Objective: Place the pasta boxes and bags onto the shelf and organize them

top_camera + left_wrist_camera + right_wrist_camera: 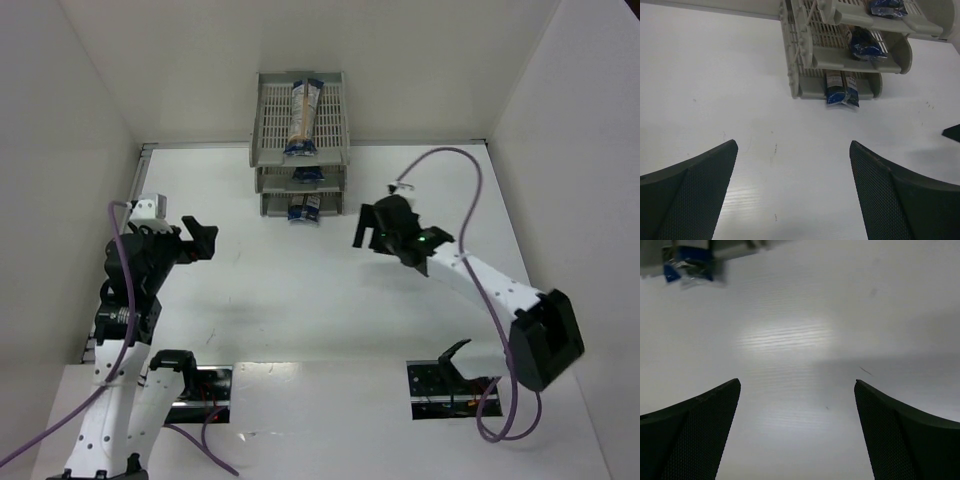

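The grey three-tier shelf stands at the far middle of the table. One pasta pack lies lengthwise in the top tray. A second pack's blue end shows in the middle tray, and a third pack's blue end sticks out of the bottom tray. The left wrist view shows the shelf with the bottom pack, middle pack and top pack. My left gripper is open and empty, left of the shelf. My right gripper is open and empty, right of the shelf front.
White walls enclose the table on the left, back and right. The bottom pack's blue end and a shelf corner show at the top left of the right wrist view. A right fingertip shows at the left wrist view's right edge.
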`<state>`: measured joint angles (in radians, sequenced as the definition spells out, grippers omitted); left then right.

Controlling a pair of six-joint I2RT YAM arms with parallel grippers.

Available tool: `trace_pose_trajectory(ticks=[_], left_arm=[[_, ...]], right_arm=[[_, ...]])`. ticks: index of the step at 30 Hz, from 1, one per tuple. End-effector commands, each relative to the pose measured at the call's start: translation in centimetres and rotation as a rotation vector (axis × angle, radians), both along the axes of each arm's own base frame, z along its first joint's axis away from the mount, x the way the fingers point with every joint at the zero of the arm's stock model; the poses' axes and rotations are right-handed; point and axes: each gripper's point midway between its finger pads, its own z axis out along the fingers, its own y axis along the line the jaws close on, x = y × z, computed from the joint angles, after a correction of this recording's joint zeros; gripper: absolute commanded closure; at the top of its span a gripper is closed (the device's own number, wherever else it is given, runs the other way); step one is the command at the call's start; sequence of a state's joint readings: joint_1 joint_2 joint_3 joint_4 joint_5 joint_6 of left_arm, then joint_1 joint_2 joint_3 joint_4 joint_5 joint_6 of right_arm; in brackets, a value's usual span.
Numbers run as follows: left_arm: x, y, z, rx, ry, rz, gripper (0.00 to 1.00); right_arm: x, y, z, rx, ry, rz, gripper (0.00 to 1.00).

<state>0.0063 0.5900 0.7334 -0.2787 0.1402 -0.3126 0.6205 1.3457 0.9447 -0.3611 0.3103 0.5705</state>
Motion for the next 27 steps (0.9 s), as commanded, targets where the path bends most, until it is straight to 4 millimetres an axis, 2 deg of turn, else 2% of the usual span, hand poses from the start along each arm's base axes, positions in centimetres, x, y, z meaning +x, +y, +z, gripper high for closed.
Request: trace_pose_trajectory(ticks=[1, 2, 3, 4, 6, 8, 11, 14, 17, 20, 21, 27], left_arm=[[0.0, -0.2, 0.1, 0.0, -0.027, -0.018, 0.0], [0.0, -0.2, 0.1, 0.0, -0.027, -0.018, 0.0], [0.0, -0.6, 0.3, -0.002, -0.036, -0.036, 0.0], [0.0, -0.7, 0.3, -0.011, -0.035, -0.035, 0.0], [-0.1, -1.3, -0.1, -0.015, -0.025, -0.065, 0.0], [-0.1, -1.6, 0.1, -0.015, -0.034, -0.076, 0.0], [-0.1, -2.0, -0.5, -0.017, -0.016, -0.096, 0.0], [-0.1, -2.3, -0.5, -0.017, -0.016, -0.105, 0.0], [-0.3, -2.5, -0.7, -0.017, -0.017, -0.114, 0.0], [-0.5, -2.6, -0.4, -0.019, -0.026, -0.123, 0.0], [-0.7, -2.9, -0.2, -0.019, -0.037, -0.132, 0.0], [-0.9, -3.1, 0.0, -0.019, -0.046, -0.142, 0.0]], right_arm=[[-4.2, -2.8, 1.8, 0.196, 0.101, -0.034, 0.0], [-4.5, -4.1, 2.3, 0.232, 0.092, -0.078, 0.0], [-4.7, -4.7, 3.5, 0.281, 0.066, -0.129, 0.0], [-5.8, -5.3, 6.0, 0.326, 0.0, -0.142, 0.0], [-6.8, -6.5, 8.0, 0.374, -0.061, -0.19, 0.0], [-8.2, -7.8, 11.2, 0.461, -0.139, -0.231, 0.0], [-9.9, -9.7, 13.3, 0.517, -0.189, -0.307, 0.0], [-11.1, -10.0, 13.8, 0.541, -0.204, -0.3, 0.0], [-12.0, -9.8, 12.4, 0.567, -0.164, -0.305, 0.0], [-13.3, -9.8, 12.3, 0.618, -0.19, -0.288, 0.0], [-14.0, -9.9, 13.5, 0.652, -0.237, -0.265, 0.0], [-15.9, -10.2, 14.6, 0.724, -0.32, -0.221, 0.0]])
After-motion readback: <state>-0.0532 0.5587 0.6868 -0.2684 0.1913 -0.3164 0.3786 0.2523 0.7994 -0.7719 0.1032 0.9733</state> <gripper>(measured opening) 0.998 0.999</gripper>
